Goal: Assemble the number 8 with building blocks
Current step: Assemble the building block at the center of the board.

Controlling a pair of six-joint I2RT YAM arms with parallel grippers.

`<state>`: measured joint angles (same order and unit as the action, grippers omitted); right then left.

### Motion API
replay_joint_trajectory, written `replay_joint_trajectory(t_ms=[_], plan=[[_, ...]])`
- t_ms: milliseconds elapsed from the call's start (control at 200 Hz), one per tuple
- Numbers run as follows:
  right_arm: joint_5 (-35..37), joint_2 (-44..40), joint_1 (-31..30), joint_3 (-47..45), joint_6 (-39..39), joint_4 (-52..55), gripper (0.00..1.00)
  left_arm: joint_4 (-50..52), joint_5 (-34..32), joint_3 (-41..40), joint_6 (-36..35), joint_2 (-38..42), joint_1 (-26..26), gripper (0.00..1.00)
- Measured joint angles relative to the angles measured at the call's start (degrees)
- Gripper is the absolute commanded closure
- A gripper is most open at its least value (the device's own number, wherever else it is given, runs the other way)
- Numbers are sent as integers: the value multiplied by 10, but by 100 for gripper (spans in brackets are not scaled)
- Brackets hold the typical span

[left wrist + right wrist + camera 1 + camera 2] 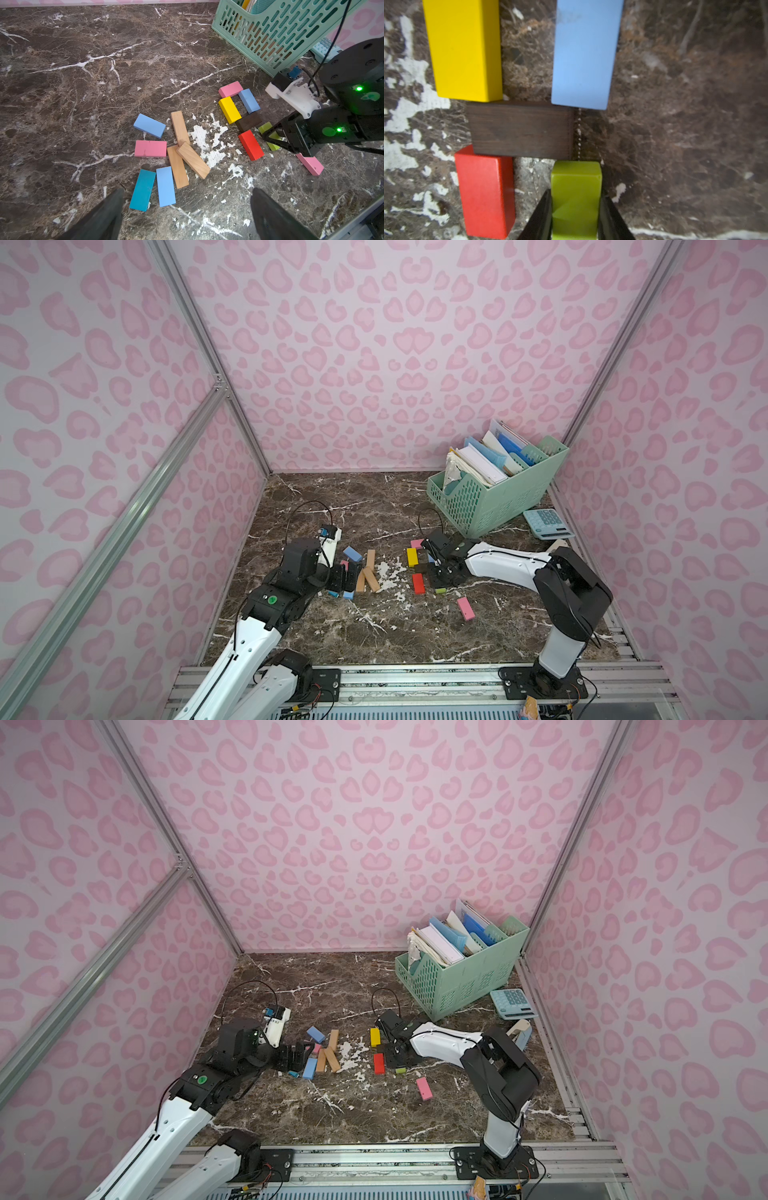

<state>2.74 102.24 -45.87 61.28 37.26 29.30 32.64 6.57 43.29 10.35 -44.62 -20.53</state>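
The right gripper [576, 193] is closed on the green block [576, 176], pinching its long sides. The block's free end sits just beneath the dark brown block [521, 129], the middle bar of the number 8 [248, 122]. The upper loop is laid: a pink block [230, 89] on top, with the yellow block [465, 47] and light blue block [585, 54] as its sides. The red block [485, 193] makes the lower left side.

To place it well, the green block should lie flat on the marble table [83, 83], parallel to the red one and under the light blue one (it looks close to that line now). Its end should meet the brown bar without nudging it. Whether it already rests on the table cannot be told, so the jaws should part only once it does, then rise straight up.

The left gripper [187, 191] hovers wide open and empty over the spare blocks [193, 160]. The bottom bar is missing; a loose pink block [310, 164] lies near.
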Motion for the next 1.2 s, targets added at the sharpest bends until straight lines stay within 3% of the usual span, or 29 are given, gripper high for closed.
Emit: replay_joint_trajectory(t_ms=[455,600,840,1200], plan=[[1,6,2,8,6,-1,70,0,0,0,0,-2,0,2],[1,7,2,9,6,0,64,0,0,0,0,-2,0,2],[0,-4,2,15,11,5,45,0,0,-1,0,-1,0,2],[-2,-74,4,38,15,27,33,0,0,-1,0,0,0,2]])
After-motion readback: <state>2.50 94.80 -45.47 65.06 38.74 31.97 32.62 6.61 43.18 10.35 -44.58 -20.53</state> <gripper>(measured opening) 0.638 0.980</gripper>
